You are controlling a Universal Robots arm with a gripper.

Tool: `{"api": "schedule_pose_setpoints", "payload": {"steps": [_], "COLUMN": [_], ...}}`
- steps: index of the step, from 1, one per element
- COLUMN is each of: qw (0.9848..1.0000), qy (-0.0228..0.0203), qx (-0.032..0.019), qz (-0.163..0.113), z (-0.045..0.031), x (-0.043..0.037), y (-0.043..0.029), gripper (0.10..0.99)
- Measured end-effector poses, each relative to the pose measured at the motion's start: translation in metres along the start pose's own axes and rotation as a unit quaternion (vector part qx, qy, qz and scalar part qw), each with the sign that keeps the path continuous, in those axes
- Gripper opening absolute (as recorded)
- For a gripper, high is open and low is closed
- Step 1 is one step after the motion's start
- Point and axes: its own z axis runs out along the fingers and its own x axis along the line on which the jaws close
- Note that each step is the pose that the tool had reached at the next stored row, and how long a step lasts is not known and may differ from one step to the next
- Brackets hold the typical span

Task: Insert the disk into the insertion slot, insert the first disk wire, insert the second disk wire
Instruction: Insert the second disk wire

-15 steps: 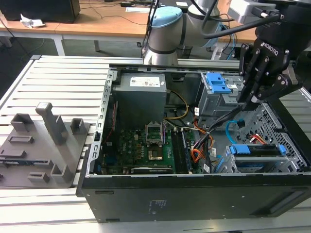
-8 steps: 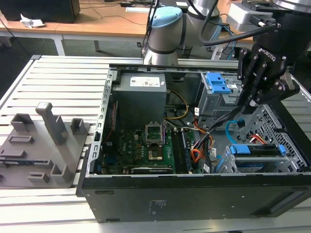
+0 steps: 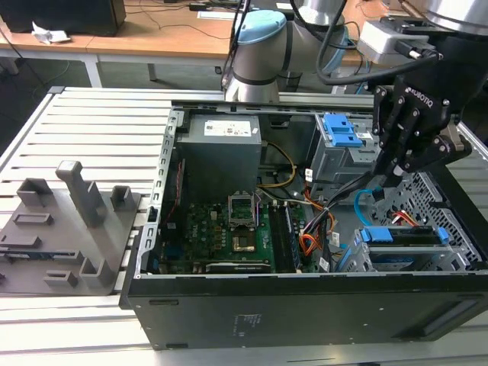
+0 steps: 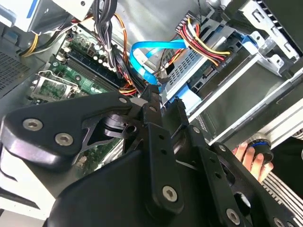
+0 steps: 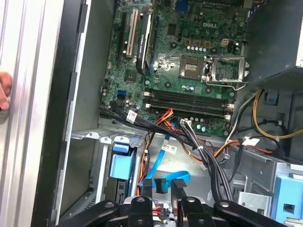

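Observation:
The disk (image 3: 404, 235), framed in its blue carrier, sits inside the insertion slot (image 3: 364, 263), a grey perforated cage at the case's front corner on the exterior view's right. In both wrist views the blue carrier (image 5: 120, 163) lies in the cage (image 4: 246, 71). A bundle of red, yellow and black wires (image 4: 201, 40) reaches the disk's end. The second disk wire (image 4: 151, 52), a flat light-blue cable (image 5: 163, 151), loops up from the case floor to my gripper (image 3: 390, 171). My gripper (image 5: 162, 189) is part open at that cable's end, just above the disk's rear.
The open case holds a green motherboard (image 3: 229, 229), a grey power supply (image 3: 221, 149) and a grey bay with blue latches (image 3: 339, 141). Black cable bundles (image 5: 199, 146) cross near the gripper. A person's hand (image 4: 248, 158) rests outside the case wall. A grey fixture (image 3: 69, 221) stands on the exterior view's left.

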Motion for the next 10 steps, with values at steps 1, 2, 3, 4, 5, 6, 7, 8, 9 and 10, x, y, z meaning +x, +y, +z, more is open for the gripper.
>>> {"api": "schedule_pose_setpoints", "payload": {"steps": [1,2,3,4,5,6,7,8,9,10], "qw": [1.0,1.0,1.0,1.0,1.0,1.0,1.0,0.9999,0.9999,0.9999], "qy": [0.0001,0.0002,0.0003,0.0003,0.0008,0.0019,0.0036,0.0067,0.008,0.0083], "qx": [0.0001,0.0001,0.0003,0.0005,0.0005,0.0004,0.0001,-0.0002,-0.0004,-0.0004], "qz": [-0.001,-0.003,-0.005,-0.006,-0.007,-0.008,-0.008,-0.008,-0.008,-0.008], "z": [0.0033,0.0063,0.0138,0.0182,0.0218,0.0227,0.0233,0.0245,0.0247,0.0247], "x": [-0.0003,-0.0005,-0.0011,-0.0015,-0.0017,-0.0018,-0.0019,-0.0019,-0.0019,-0.0019], "y": [-0.0001,-0.0002,-0.0004,-0.0006,-0.0007,-0.0008,-0.0008,-0.0008,-0.0008,-0.0008], "gripper": [0.302,0.302,0.302,0.302,0.302,0.302,0.302,0.302,0.302,0.302]}}
